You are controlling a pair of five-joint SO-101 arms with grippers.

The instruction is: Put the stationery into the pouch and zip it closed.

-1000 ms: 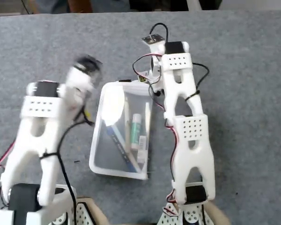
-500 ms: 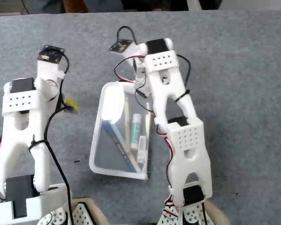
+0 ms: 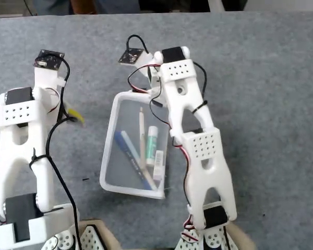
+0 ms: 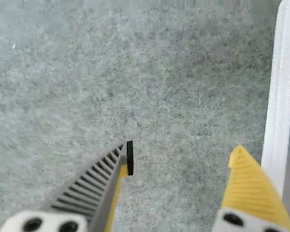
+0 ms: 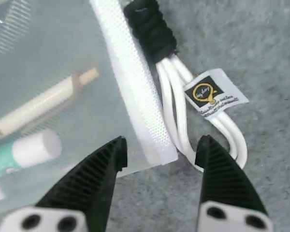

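A translucent pouch (image 3: 118,169) with a white zipper band lies flat in the middle of the grey mat. Inside are a blue pen (image 3: 129,159), a cream pencil (image 3: 142,134) and a glue stick (image 3: 152,138). My right gripper (image 5: 162,142) is open at the pouch's far corner. Its black fingers straddle the end of the zipper band (image 5: 135,92) and a white cord loop (image 5: 183,116) with a black knot (image 5: 150,24) and a small tag (image 5: 213,94). My left gripper (image 4: 183,152) is open over bare mat, left of the pouch's edge (image 4: 276,87).
Grey carpet-like mat (image 3: 271,78) covers the whole table. The two arm bases stand at the near edge, and the right arm's links reach along the pouch's right side. Room is free to the far right and far left.
The left arm has swung away from the pouch to the left. The right arm's wrist has shifted left to the pouch's far corner, and the pouch's far end has barely moved.
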